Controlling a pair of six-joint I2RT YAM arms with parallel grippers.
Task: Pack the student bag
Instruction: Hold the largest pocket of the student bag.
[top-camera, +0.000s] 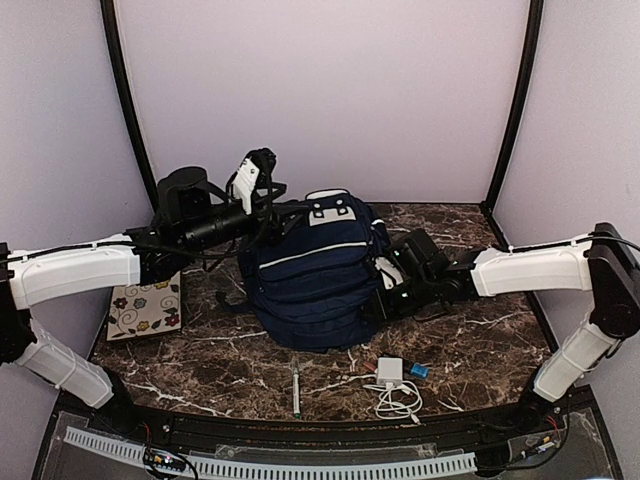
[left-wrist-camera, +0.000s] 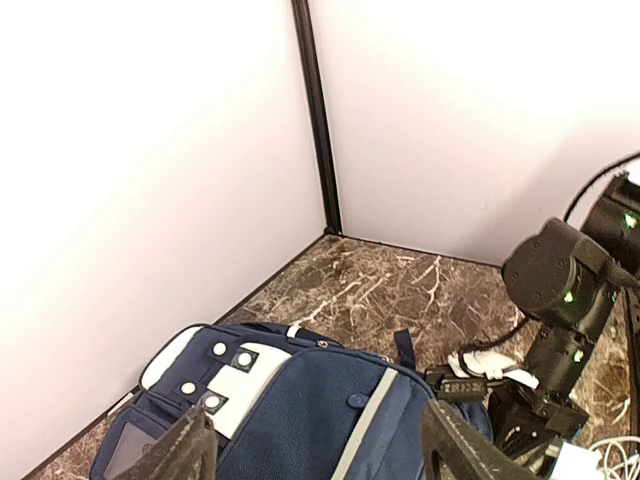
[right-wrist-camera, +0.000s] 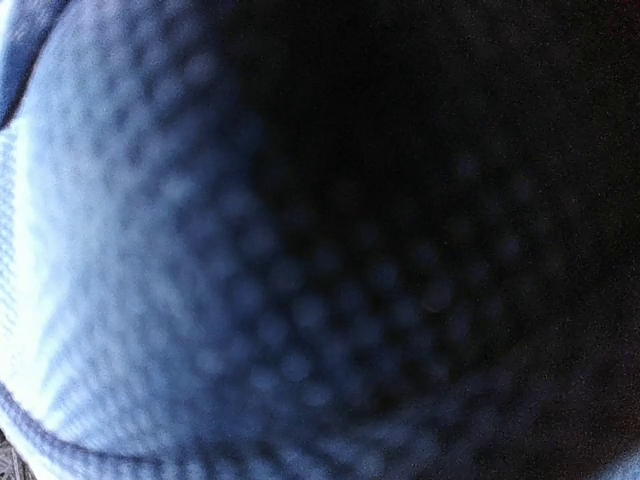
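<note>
Student bag (top-camera: 315, 275): centre of frame, on desk (top-camera: 470, 350).
Pad (top-camera: 145, 308): left of bag, flat on desk.
Pen (top-camera: 296, 388): lower centre, before bag.
Charger (top-camera: 390, 370) with cable: just right of pen.

Robotics lab test cell: left arm (top-camera: 75, 275) and right arm (top-camera: 530, 270) mounted at the near edge of a marble-patterned table (top-camera: 480, 345), enclosed by pale panels (top-camera: 320, 100) and black corner posts (top-camera: 130, 100).
</note>
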